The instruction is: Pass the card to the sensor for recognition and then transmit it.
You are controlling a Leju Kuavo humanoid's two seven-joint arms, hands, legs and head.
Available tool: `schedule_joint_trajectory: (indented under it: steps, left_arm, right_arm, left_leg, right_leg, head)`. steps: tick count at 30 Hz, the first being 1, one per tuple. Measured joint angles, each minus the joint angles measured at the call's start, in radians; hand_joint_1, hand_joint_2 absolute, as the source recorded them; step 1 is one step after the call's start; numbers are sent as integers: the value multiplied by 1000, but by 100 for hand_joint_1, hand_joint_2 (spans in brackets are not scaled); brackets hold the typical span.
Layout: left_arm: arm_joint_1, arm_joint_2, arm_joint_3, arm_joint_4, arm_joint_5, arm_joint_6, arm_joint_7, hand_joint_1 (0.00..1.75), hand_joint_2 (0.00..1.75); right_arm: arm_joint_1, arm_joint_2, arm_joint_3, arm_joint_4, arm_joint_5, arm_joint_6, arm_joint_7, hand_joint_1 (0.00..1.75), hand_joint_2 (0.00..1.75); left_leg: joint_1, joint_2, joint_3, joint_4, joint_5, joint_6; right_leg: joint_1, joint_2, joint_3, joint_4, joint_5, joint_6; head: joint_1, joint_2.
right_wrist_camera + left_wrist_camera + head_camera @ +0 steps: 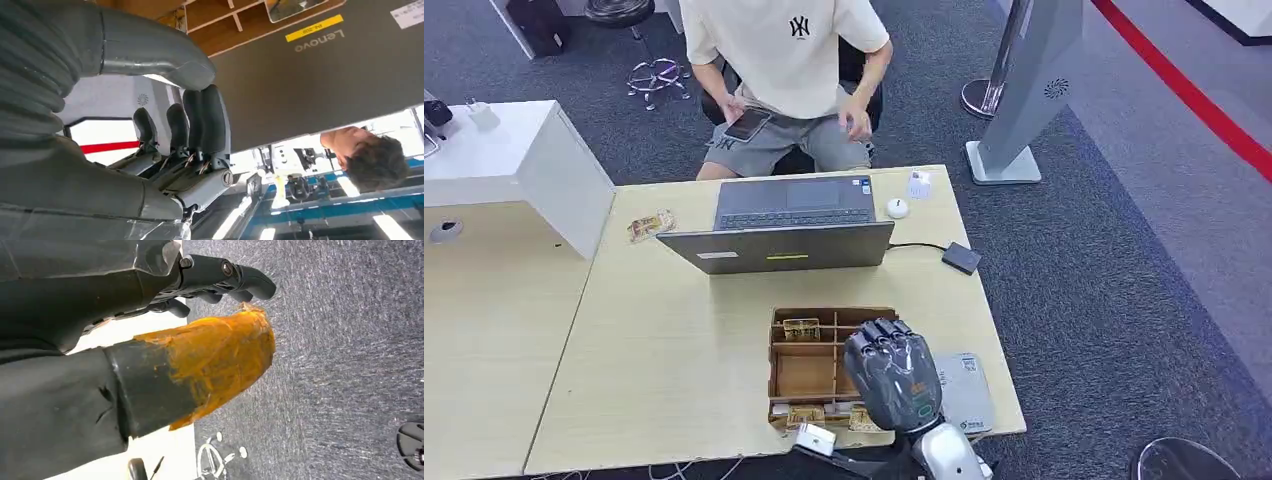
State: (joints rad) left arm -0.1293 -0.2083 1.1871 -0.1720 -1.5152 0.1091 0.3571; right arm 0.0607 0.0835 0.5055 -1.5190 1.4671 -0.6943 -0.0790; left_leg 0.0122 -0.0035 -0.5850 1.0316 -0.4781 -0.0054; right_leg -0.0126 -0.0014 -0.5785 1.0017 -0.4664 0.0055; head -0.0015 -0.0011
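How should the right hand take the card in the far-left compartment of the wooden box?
A judgement: the card seems to stand leaning in the box, walled by dividers. The right hand, hovering over the box's right part, would best come from above and pinch the card's two faces; its exact tilt is unclear.

Light wood table — laptop, wooden organiser tray, grey sensor pad, mouse

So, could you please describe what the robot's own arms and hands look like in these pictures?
The right hand is dark grey and glossy, with segmented fingers, a ribbed grey cover, a small coloured marking and a silver forearm. The left hand is dark too, its thick thumb wrapped in orange tape.
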Motion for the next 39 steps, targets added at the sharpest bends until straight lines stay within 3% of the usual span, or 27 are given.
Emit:
schedule_joint_trajectory:
  steps: [2,3,8,9,15,23,27,28,34,39]
  left_arm:
    - [0,0,1,0,0,0,-1,0,0]
    - [0,0,2,0,0,0,-1,0,0]
    - [0,0,3,0,0,0,-1,0,0]
    - [0,0,3,0,-1,0,-1,0,0]
    - [0,0,7,0,-3,0,-1,0,0]
    - [0,0,8,0,-11,0,-1,0,0]
    - [0,0,8,0,-13,0,-1,0,0]
    - [0,0,8,0,-14,0,-1,0,0]
    - [0,0,8,0,-17,-1,0,0,0]
    - [0,0,8,0,-17,-1,1,0,0]
  right_arm:
    - [-4,-2,0,10,-10,0,4,105,175]
    - [-5,-4,0,15,-14,0,4,94,175]
    - [-10,-10,-1,41,-17,0,6,99,175]
    - [-10,-10,-2,45,-17,0,6,87,175]
    - [-14,-14,-10,65,-19,0,11,99,175]
    - [-18,-14,-29,86,-27,0,15,96,175]
    - [-22,-15,-41,98,-29,0,15,79,175]
    - [-23,-15,-45,100,-32,0,14,84,175]
    - [-32,-15,-73,119,-40,0,13,79,175]
    - [-37,-15,-88,133,-38,-1,13,68,175]
  left_leg:
    - [0,0,0,0,0,0]
    - [0,0,0,0,0,0]
    - [0,0,0,0,0,0]
    - [0,0,0,0,0,0]
    - [0,0,0,0,0,0]
    - [0,0,0,0,0,0]
    - [0,0,0,0,0,0]
    - [0,0,0,0,0,0]
    - [0,0,0,0,0,0]
    - [0,0,0,0,0,0]
  right_leg:
    - [0,0,0,0,0,0]
    - [0,0,0,0,0,0]
    - [0,0,0,0,0,0]
    - [0,0,0,0,0,0]
    - [0,0,0,0,0,0]
    - [0,0,0,0,0,0]
    - [0,0,0,0,0,0]
    - [0,0,0,0,0,0]
    - [0,0,0,0,0,0]
    - [0,0,0,0,0,0]
  head:
    - [0,0]
    - [0,0]
    - [0,0]
    - [0,0]
    - [0,0]
    - [0,0]
    - [0,0]
    - [0,0]
    - [0,0]
    - [0,0]
